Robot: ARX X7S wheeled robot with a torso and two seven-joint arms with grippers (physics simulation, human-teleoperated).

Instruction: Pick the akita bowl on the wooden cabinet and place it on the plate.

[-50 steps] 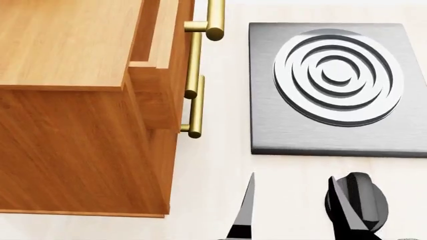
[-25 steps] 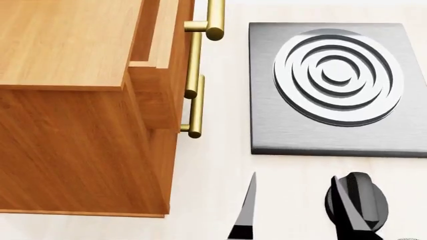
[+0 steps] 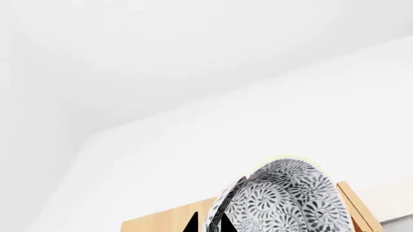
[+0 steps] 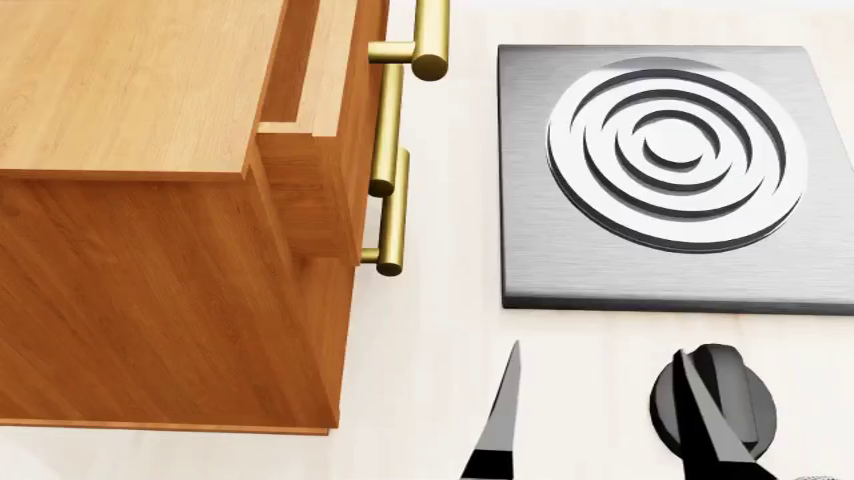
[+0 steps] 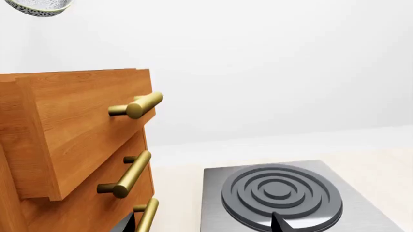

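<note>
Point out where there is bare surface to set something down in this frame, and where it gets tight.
Free: the wooden cabinet top in head view, and the pale counter strip below the grey stove, though the right gripper hangs over it. Tight: the lane between the brass handles and the stove's edge. The plate is not in view; the akita bowl shows only in the wrist views.

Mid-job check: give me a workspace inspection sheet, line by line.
Surface: pale cream counter under the cabinet and stove.
Job's things: blue-grey patterned white akita bowl aloft above the orange-brown wooden cabinet; red-ringed plate not in view.
Clutter: grey square stove with concentric rings.
Grippers: left gripper at the bowl's rim, apparently gripping it; right gripper open, empty, over the counter.
Cables: nothing seen.
Surroundings: plain white wall.
</note>
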